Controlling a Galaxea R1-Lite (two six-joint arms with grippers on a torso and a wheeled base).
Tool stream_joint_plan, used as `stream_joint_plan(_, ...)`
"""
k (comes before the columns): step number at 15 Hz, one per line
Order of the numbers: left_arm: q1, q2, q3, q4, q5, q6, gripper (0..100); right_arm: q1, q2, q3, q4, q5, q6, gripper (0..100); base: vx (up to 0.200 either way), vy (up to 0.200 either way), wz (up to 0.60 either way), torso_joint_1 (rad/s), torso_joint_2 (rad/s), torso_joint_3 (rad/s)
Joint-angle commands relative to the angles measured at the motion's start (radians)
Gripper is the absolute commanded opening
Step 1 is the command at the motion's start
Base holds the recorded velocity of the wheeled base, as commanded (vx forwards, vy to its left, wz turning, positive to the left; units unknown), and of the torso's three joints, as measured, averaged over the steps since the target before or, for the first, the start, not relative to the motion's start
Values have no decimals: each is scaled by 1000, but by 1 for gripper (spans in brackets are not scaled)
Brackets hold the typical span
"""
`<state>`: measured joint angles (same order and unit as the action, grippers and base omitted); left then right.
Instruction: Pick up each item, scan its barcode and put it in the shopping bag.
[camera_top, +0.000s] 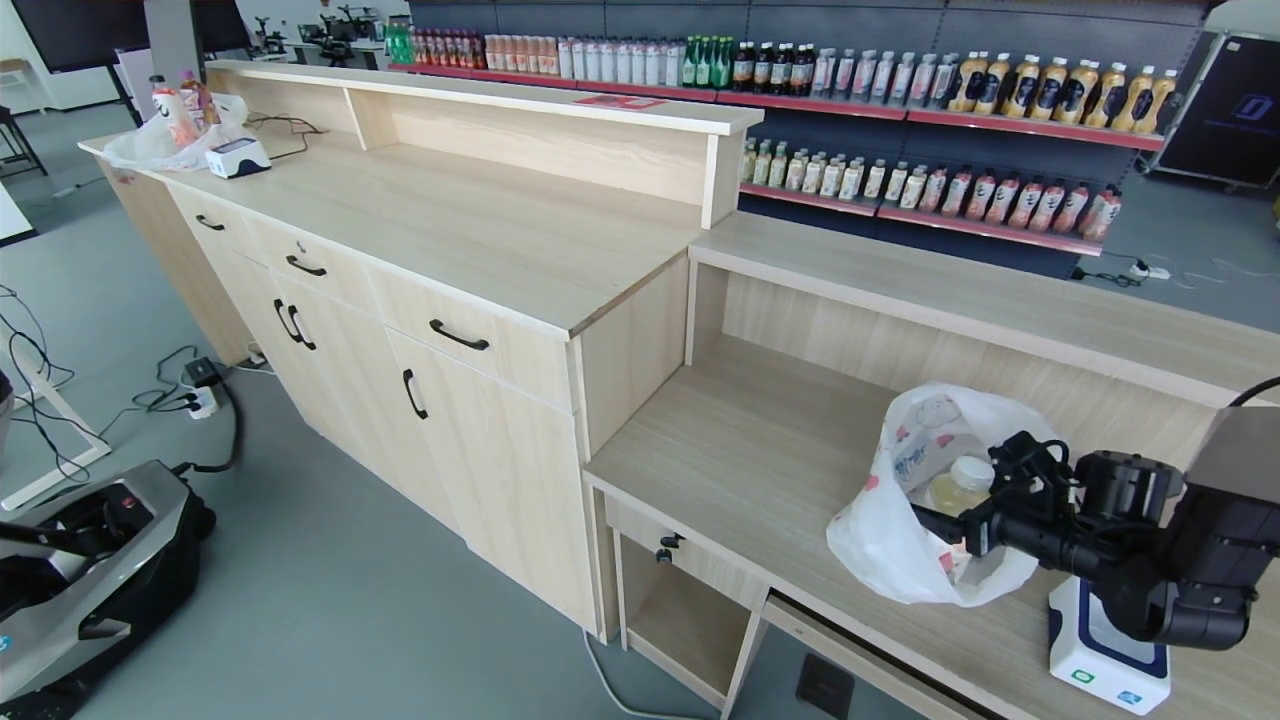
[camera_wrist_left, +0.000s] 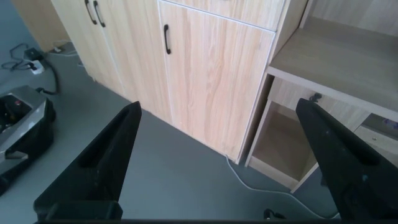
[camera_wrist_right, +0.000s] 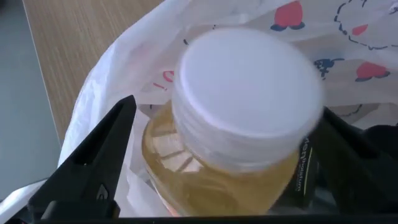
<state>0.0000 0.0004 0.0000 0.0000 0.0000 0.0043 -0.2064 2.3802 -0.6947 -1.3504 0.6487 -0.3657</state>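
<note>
- Counter, far L end: plastic bag (camera_top: 150, 148) w/ bottles in it; small white scanner (camera_top: 237, 157) just beside it. Well apart from the work area.
- L gripper (camera_wrist_left: 217, 104): jaws spread wide, nothing btwn them. Hangs over grey floor in front of cabinet door (camera_wrist_left: 211, 68), far from the task items.
- Low desk (camera_top: 740, 450): light wood, R of the tall cabinets; carries the items below.
- Shopping bag (camera_top: 880, 540): white printed plastic, on the desk near its front edge, mouth open upward.
- Carton (camera_top: 912, 455): inside the bag, touching or just beside the bottle.
- Bottle (camera_top: 965, 482): white cap, yellow drink, inside the bag. Roughly upright, cap toward the R wrist cam.
- R gripper (camera_wrist_right: 227, 109): inside the bag mouth, jaws wide, one finger each side of the bottle below the cap. Can't tell if the pads touch it; no squeeze evident.
- Barcode scanner (camera_top: 1105, 650): white/blue block on the desk, just R of the bag, under the R arm.
- Key relation: bottle lies dead btwn the R jaws, long axis along the gripper's approach line. R arm is the near one. Judged: bottle is bagged, so the next move is prob. a straight pull-out along that axis. Risk: finger snagging the bag film.
</note>
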Motion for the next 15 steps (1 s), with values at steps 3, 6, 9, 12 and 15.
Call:
stream_joint_plan(3, 0, 0, 0, 0, 0, 0, 100, -24, -329, 106, 88, -1, 80, 100, 0, 0, 0, 0, 0, 0)
stream_joint_plan(6, 0, 0, 0, 0, 0, 0, 100, -123, -569, 155, 224, -6, 60, 100, 0, 0, 0, 0, 0, 0)
stream_joint_plan(9, 0, 0, 0, 0, 0, 0, 100, -229, -740, 158, 389, -24, -41, 100, 0, 0, 0, 0, 0, 0)
stream_joint_plan(12, 0, 0, 0, 0, 0, 0, 100, -263, -868, 161, 441, -216, -16, 100, 0, 0, -400, 0, 2, 2)
stream_joint_plan(15, 0, 0, 0, 0, 0, 0, 100, -269, -1004, 161, 545, -297, 54, 100, 0, 0, -600, 6, 2, 2)
